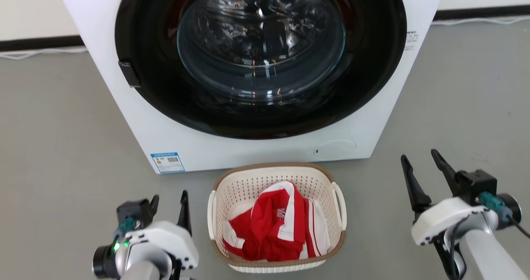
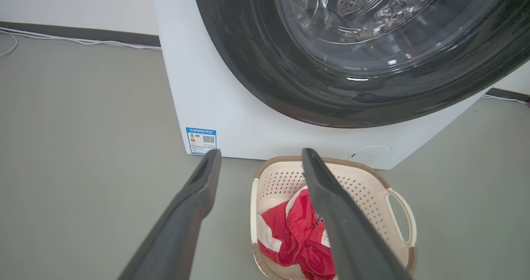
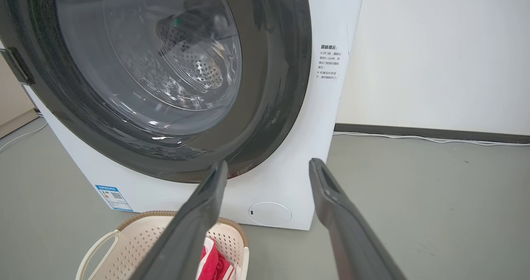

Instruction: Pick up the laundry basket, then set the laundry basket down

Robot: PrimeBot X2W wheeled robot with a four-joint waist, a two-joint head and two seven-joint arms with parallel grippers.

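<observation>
The left gripper and right gripper, both spread wide and empty, flank the laundry basket (red garment inside) on the floor before the washer; grabbing one loop handle higher could tip it.

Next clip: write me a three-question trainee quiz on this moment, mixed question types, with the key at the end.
1. True or false: the left gripper is shut on the laundry basket.
2. What lies in the basket? A) a red and white garment B) blue towels C) nothing
3. Fill in: the basket stands on the floor right in front of the ____.
Key: 1 false: its fingers are apart, beside the basket. 2 A. 3 washing machine.
</observation>
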